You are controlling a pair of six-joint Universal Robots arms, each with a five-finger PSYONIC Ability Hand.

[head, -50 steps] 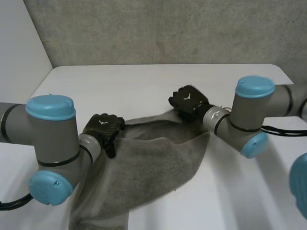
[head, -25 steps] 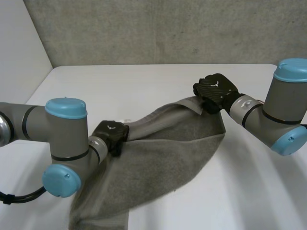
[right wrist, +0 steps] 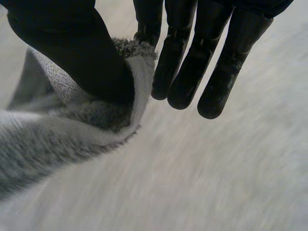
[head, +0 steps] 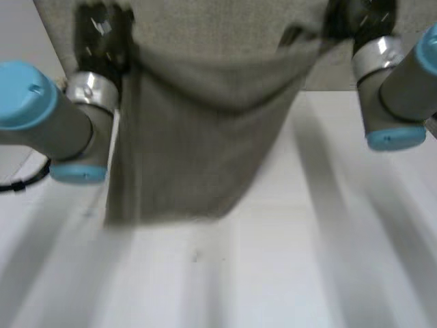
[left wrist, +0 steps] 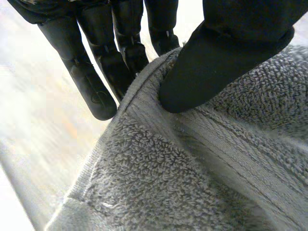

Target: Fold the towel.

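Note:
A grey terry towel (head: 198, 137) hangs spread between my two raised hands above the white table (head: 307, 260). My left hand (head: 101, 37) holds its upper left corner; in the left wrist view the thumb (left wrist: 216, 62) presses the towel's hemmed edge (left wrist: 159, 144) against the fingers (left wrist: 106, 57). My right hand (head: 358, 17) holds the upper right corner; in the right wrist view its thumb (right wrist: 72, 53) pinches the towel's edge (right wrist: 96, 115) against the fingers (right wrist: 192, 57). The towel's lower edge hangs just above the table.
A grey wall (head: 225, 27) stands behind the table. Both grey arms with light-blue caps (head: 24, 92) (head: 389, 137) flank the hanging towel.
Both hands have risen sharply from the table, lifting the towel so it now hangs between them. My left hand has closed on its corner.

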